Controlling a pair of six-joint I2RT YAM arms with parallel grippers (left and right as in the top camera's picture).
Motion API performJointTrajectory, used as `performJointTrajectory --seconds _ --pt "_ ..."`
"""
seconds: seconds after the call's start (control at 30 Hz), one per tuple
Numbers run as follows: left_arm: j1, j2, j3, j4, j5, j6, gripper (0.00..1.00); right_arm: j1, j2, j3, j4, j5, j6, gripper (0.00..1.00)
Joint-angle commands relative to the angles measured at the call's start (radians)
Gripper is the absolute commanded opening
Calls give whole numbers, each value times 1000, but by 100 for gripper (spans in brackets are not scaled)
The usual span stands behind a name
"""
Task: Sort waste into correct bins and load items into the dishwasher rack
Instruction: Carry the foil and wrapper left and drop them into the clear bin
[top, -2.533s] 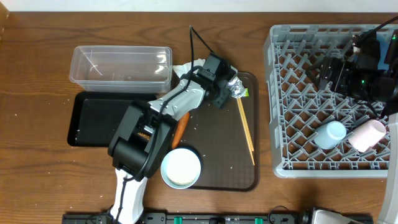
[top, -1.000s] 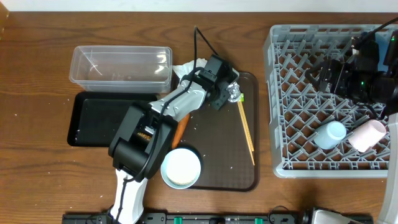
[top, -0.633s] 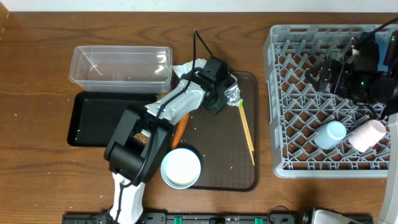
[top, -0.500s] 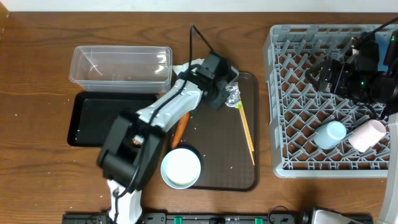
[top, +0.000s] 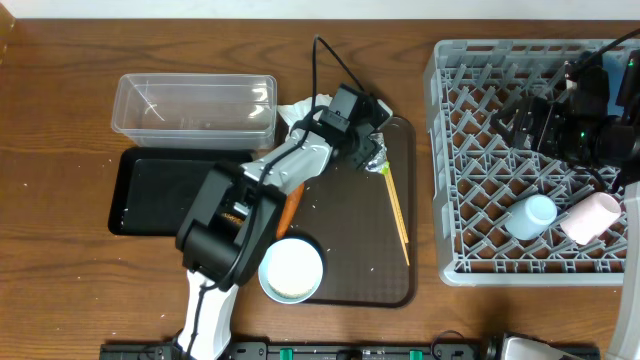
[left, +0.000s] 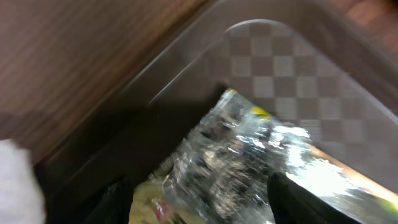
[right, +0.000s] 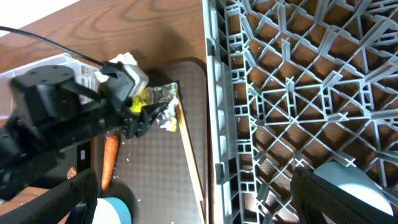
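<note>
The yellow-green and silver snack wrapper (top: 379, 153) lies at the far edge of the brown serving tray (top: 350, 250). My left gripper (top: 368, 148) is open right over it. In the left wrist view the wrapper (left: 236, 155) fills the gap between the spread fingers (left: 117, 200). A crumpled napkin (top: 300, 110) lies behind the arm. The carrot (top: 289, 208), white bowl (top: 291, 270) and chopsticks (top: 396, 212) rest on the serving tray. My right gripper (top: 520, 118) hangs open and empty over the dishwasher rack (top: 470, 200), which holds the light blue cup (top: 530, 216) and pink cup (top: 590, 218).
The clear tub (top: 195, 108) stands at the back left, with the black tray (top: 150, 190) just in front of it. The rack's upright pegs (right: 267, 93) lie below my right gripper (right: 205, 205).
The left gripper's jaws closed at the wrapper and have opened wide again. The wrapper shifted a little on the tray. The right arm has not moved.
</note>
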Motion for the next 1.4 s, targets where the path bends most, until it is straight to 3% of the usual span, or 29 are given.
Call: performJointTrajectory --seconds 0.0,0.17,0.33,0.43,0.73,1.0,1.17,1.37 --pt "-2 11 3 19 6 15 70 10 6 -7 -1 -2 -7 91" --pt "-2 24 3 -6 6 15 58 10 6 -8 -4 -2 -8 91" --pt "-3 26 3 -83 6 15 30 10 6 -8 -4 -2 -8 91" --pt "-3 23 3 -126 6 15 6 10 6 -8 -2 -2 -8 91" --pt "1 -180 26 -270 -3 3 6 10 6 -8 0 -2 -8 91" --pt "95 -419 27 -346 -226 3 6 10 6 -8 8 -2 -8 91" --pt "260 -409 20 -349 -240 5 6 10 6 -8 8 -2 -7 91" --pt "445 -309 11 -247 -119 8 7 10 6 -8 8 -2 -7 92"
